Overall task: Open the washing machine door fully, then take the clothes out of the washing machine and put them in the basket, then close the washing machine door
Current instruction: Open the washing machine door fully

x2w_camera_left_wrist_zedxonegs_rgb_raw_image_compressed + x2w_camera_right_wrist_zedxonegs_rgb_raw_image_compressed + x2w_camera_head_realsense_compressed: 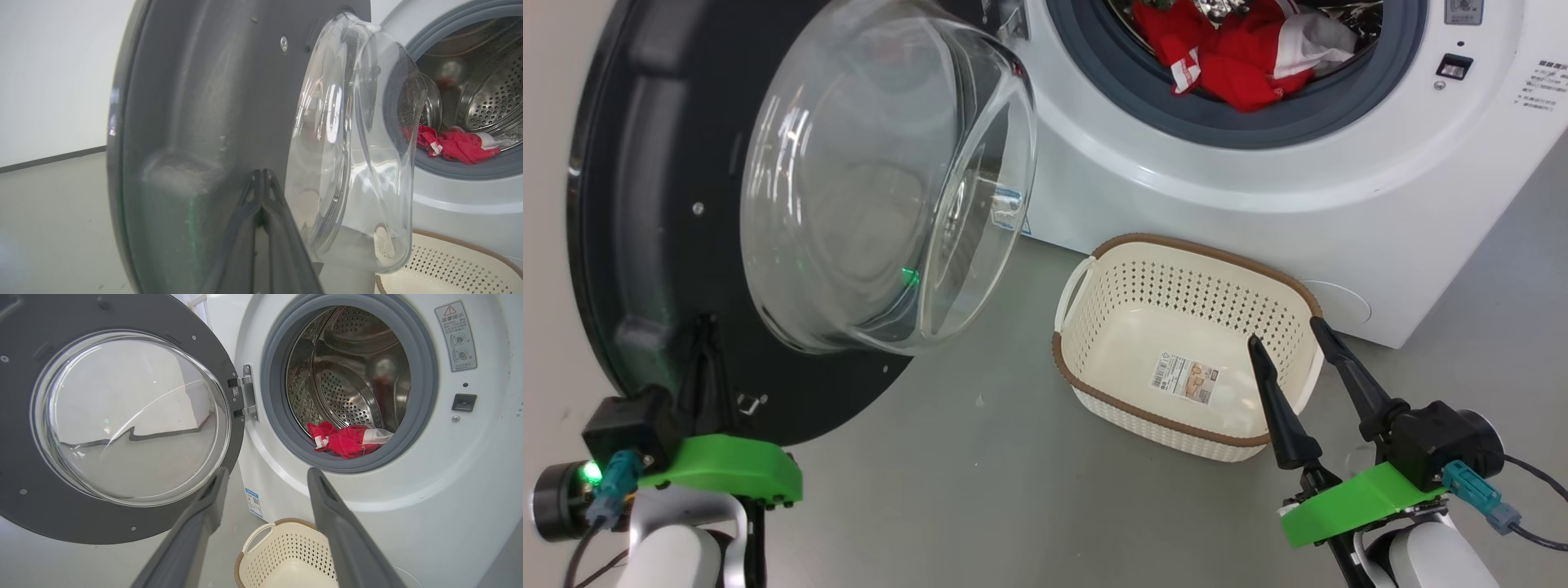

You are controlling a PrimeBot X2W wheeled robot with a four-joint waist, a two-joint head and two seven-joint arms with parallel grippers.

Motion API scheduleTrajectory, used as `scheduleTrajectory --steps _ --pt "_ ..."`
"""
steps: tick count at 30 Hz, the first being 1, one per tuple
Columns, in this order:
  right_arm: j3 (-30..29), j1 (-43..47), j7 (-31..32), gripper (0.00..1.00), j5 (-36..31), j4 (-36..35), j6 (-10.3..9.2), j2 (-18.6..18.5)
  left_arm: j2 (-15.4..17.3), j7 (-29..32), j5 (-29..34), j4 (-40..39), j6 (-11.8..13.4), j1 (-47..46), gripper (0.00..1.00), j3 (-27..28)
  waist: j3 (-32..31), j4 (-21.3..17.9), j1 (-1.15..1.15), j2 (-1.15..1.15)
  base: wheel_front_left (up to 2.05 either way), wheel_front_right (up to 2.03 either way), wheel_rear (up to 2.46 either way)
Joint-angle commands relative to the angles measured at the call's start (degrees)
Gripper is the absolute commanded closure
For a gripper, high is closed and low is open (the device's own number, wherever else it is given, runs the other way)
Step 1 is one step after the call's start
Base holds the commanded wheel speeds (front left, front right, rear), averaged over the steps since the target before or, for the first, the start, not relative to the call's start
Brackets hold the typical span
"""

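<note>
Door [800,220]: large, round, black-rimmed, clear glass bowl; swung open, frame left.
Clothes [1241,57]: bright red-white fabric; lodged in steel drum [347,396], top centre.
Washing machine [1258,188]: big white front-loader; upper right.
Basket [1168,286]: cream perforated plastic; set on grey floor [980,490], centre-right.
Left gripper [704,327]: fingers pressed together at door's lower rim, lower left.
Right gripper [1284,331]: fingers spread; lower right, overlapping basket corner.

You see the washing machine door [629,245] swung wide open to the left, its glossy black rim ringing a bulging clear glass bowl. The white washing machine [1258,188] has its grey-ringed steel drum exposed, with the red-and-white clothes [1233,57] bunched at the drum's front lip. The cream perforated basket [1176,286], brown-rimmed, sits upright on the floor just in front of the machine.
</note>
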Motion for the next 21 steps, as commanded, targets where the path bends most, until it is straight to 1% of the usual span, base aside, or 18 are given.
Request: scheduleTrajectory --steps 1,9,21 --pt "1.0 -1.2 0.3 0.0 -0.9 -1.7 0.35 0.2 2.9 -1.1 -0.5 -0.4 0.5 -2.6 1.0 3.5 0.2 -0.1 0.0 0.0 0.0 0.0 0.0" --pt "0.6 -0.9 1.3 0.0 -1.8 -2.9 0.35 0.2 2.8 -3.4 -2.5 3.8 -1.0 -5.5 1.0 5.6 1.1 -0.5 0.0 0.0 0.0 0.0 0.0" --pt "0.5 -0.9 2.3 0.0 -2.6 -4.2 0.35 0.2 3.3 -4.4 -3.5 10.5 -2.5 -9.6 1.0 7.8 1.8 -1.3 0.0 0.0 0.0 0.0 0.0"
